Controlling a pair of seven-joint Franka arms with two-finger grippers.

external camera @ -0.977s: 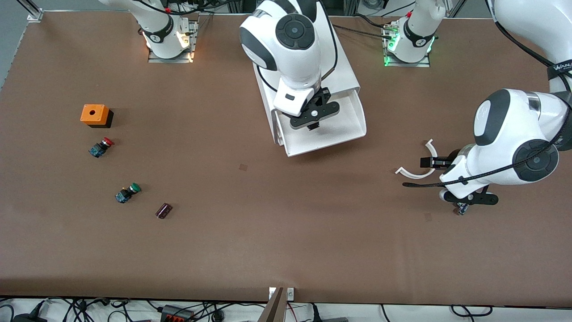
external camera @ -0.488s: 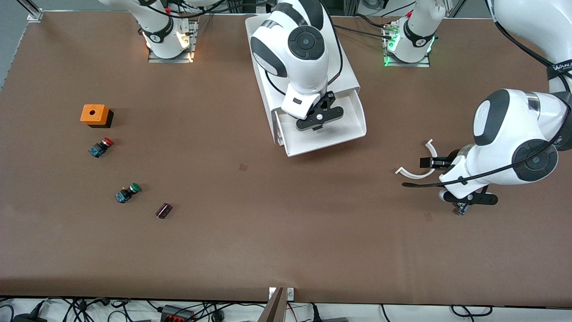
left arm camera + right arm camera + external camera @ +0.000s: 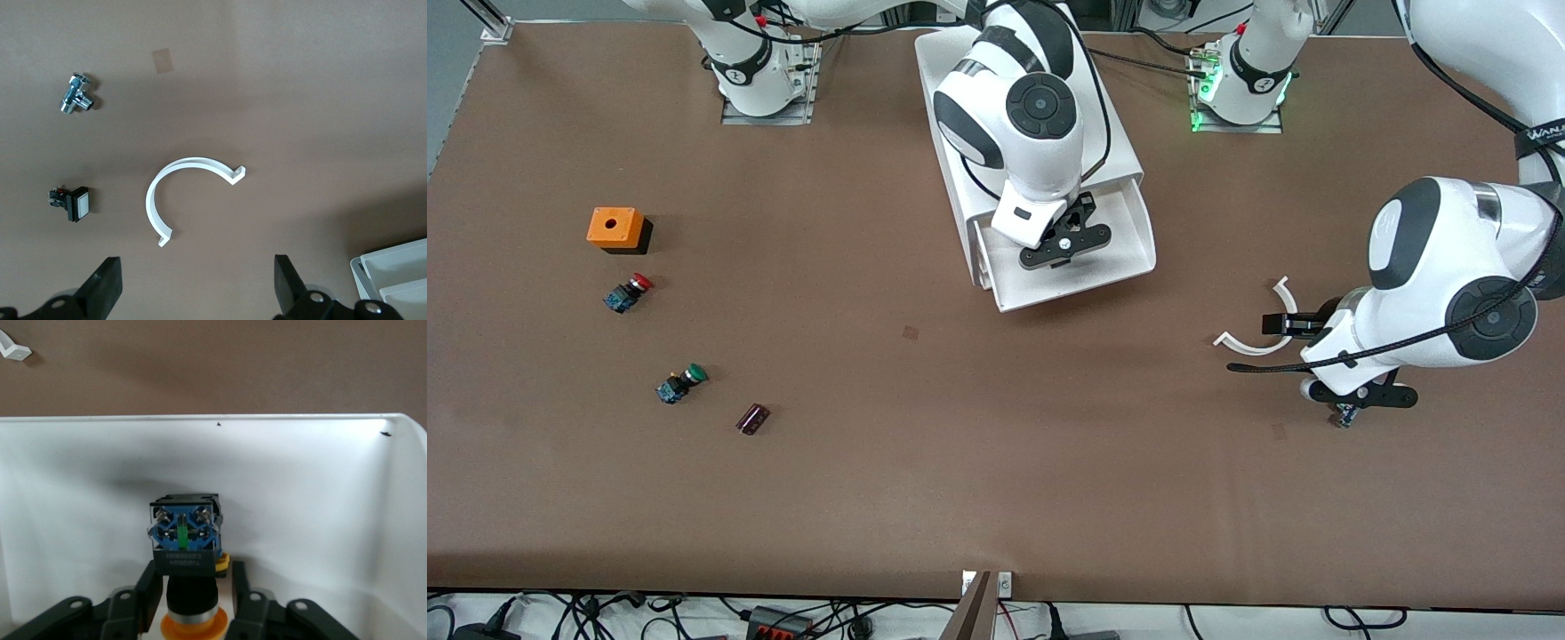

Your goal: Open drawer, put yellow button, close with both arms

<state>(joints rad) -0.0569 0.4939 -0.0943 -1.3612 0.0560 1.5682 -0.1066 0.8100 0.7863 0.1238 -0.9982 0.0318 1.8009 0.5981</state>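
Since the earlier frames the right tool (image 3: 1065, 246) has come down, with only a slight shift sideways, and still hangs over the middle of the open drawer (image 3: 1129, 240); the left arm has not shifted, and nothing on the counter (image 3: 925, 462) has moved. Nearest the front camera, the left tool (image 3: 1360, 396) waits well above the counter at the left arm's end, its fingers (image 3: 103, 287) spread wide and gripping nothing. Under it, in its wrist view, lie a white C-shaped clip (image 3: 177, 193), a small black switch (image 3: 72, 202) and a metal fitting (image 3: 77, 95), all well apart. At the right arm's end lie a dark brown part (image 3: 752, 418), a green button (image 3: 680, 382), a red button (image 3: 628, 292) and, farthest, an orange box (image 3: 615, 228). In the right wrist view the right tool (image 3: 192, 590) is opening around the yellow button (image 3: 185, 550): its fingers (image 3: 150, 587) stand clear of the black neck on both sides, the yellow cap sits at the tool, and the blue terminal end points away from it. The button is inside the drawer, above its white floor and short of its front wall (image 3: 267, 453). Whether it touches the floor cannot be told.
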